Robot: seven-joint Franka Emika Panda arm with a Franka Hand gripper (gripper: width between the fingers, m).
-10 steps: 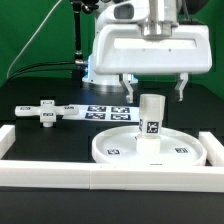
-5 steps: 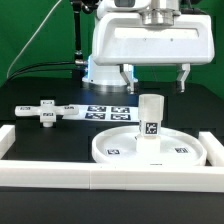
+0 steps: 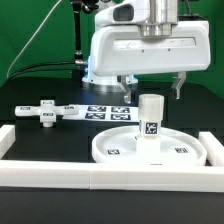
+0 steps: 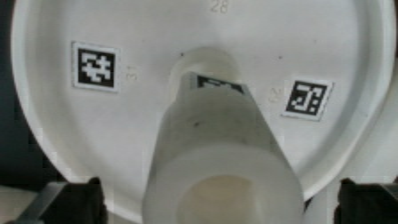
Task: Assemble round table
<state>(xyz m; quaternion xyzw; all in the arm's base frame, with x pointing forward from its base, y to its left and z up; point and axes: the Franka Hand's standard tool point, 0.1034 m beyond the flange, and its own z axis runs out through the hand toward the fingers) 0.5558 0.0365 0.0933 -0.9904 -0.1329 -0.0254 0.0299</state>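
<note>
The large rimmed white disc (image 3: 150, 148) lies flat on the black table near the front. The short cylinder leg (image 3: 151, 117) stands upright on its middle, a tag on its side. My gripper (image 3: 152, 90) hangs open just above the leg's top, a finger on each side, touching nothing. In the wrist view the leg (image 4: 222, 150) rises toward the camera from the disc (image 4: 107, 120), with the dark fingertips (image 4: 71, 200) well apart on either side. The cross-shaped piece (image 3: 42, 110) lies at the exterior view's left.
The marker board (image 3: 108, 111) lies behind the disc. White border rails run along the front (image 3: 100, 177) and at both sides. The arm's white base (image 3: 100, 68) stands behind the marker board.
The gripper rose slightly above the leg half a second ago and has come back down a little. The leg and disc have not moved.
</note>
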